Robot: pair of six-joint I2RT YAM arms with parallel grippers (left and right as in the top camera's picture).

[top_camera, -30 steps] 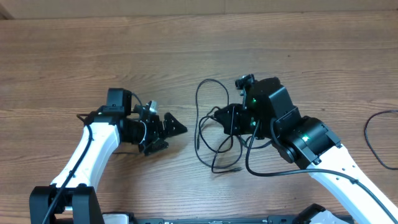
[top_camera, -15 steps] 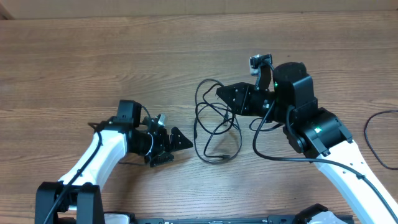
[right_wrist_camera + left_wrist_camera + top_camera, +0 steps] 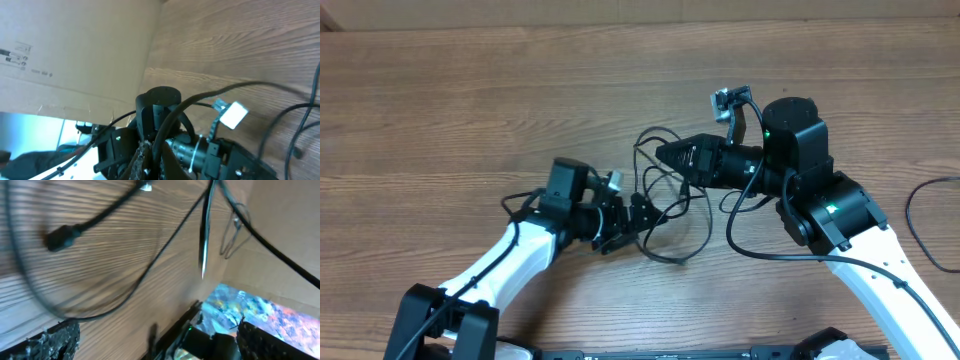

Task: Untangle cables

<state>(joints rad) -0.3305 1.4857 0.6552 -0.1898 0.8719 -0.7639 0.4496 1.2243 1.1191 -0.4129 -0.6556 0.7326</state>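
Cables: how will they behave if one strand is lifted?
Probably floppy: the cables hang in loose curved loops from the right gripper. Likely light, being very thin. A lifted strand may drag others along, since the loops cross.

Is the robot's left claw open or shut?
Open. In the left wrist view, the left gripper has its two fingers far apart at the bottom corners. The cables hang from the right gripper, not pinched by the left one.
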